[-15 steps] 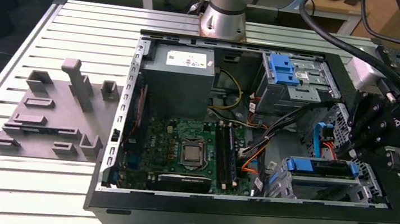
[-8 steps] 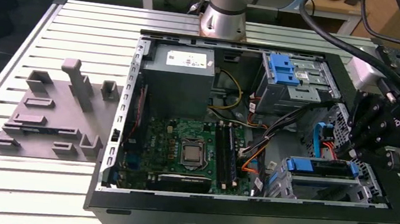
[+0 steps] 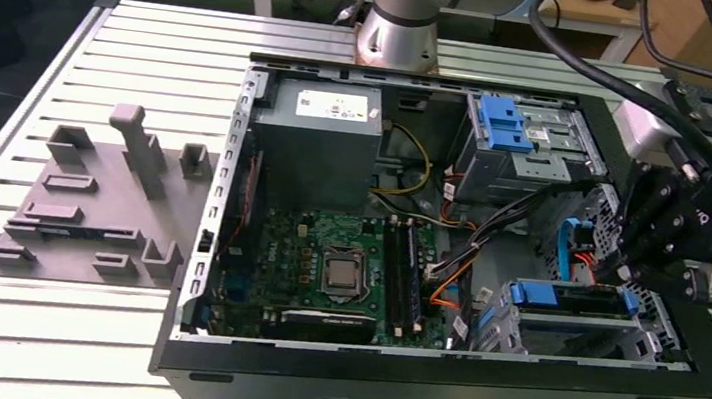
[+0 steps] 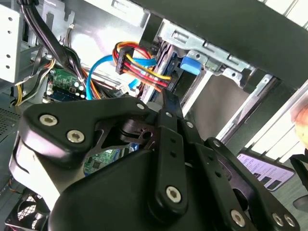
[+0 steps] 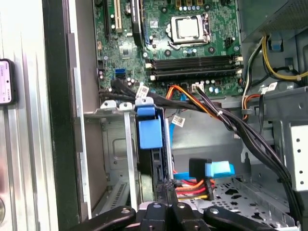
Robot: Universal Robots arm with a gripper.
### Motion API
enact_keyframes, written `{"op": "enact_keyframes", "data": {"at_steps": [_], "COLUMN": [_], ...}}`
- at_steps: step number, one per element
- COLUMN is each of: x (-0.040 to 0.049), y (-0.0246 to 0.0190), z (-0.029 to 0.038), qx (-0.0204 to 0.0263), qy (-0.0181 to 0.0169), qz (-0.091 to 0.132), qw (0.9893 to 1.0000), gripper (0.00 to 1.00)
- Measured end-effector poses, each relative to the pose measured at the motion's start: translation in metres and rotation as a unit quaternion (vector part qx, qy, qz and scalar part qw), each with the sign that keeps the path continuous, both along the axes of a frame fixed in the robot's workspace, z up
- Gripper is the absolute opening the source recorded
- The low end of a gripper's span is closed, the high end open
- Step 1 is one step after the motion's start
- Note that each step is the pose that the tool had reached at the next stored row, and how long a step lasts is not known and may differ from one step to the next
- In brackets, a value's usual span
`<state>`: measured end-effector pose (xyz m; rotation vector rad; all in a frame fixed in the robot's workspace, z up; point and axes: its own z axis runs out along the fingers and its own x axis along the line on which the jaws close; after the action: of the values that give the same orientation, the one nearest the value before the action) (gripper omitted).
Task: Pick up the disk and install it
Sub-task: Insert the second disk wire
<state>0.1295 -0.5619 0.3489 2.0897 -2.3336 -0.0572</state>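
The disk [image 5: 158, 168] stands on edge in the lower drive cage [image 5: 120, 144], just behind the cage's blue latch [image 5: 147, 127]. In the exterior view the disk [image 3: 586, 299] shows as a dark strip with blue trim at the case's front right corner. My gripper [image 5: 168, 204] is shut, and its two fingers meet at the disk's near edge. The second wrist view shows the closed fingertips [image 4: 168, 103] pointing at the slot beside the red, yellow and blue cables [image 4: 137, 60]. In the exterior view the gripper [image 3: 619, 278] hangs over the right wall of the open computer case [image 3: 210, 243].
Power and data cables [image 5: 226, 118] run across the bay close to the fingers. A second cage with a blue latch [image 3: 512, 127] and a grey power supply [image 3: 324, 125] sit at the back. A grey fixture [image 3: 101, 201] lies on the slatted table at the exterior view's left.
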Motion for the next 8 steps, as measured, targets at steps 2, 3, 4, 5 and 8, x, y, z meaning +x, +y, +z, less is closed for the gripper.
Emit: {"op": "enact_keyframes", "data": {"at_steps": [2, 3, 4, 5, 8], "x": [-0.0071, -0.0109, -0.0155, -0.02, -0.0269], "y": [-0.0002, -0.0002, -0.0002, -0.0002, -0.0002], "z": [-0.0001, -0.0001, -0.0002, -0.0003, -0.0002], "qx": [0.0001, 0.0001, 0.0001, 0.0001, 0.0001], "qy": [-0.0012, -0.0024, -0.0041, -0.006, -0.0092], "qz": [0.0, 0.0, 0.0, 0.0, 0.0], "qw": [1.0, 1.0, 1.0, 1.0, 1.0], "gripper": [0.11, 0.11, 0.11, 0.11, 0.11]}}
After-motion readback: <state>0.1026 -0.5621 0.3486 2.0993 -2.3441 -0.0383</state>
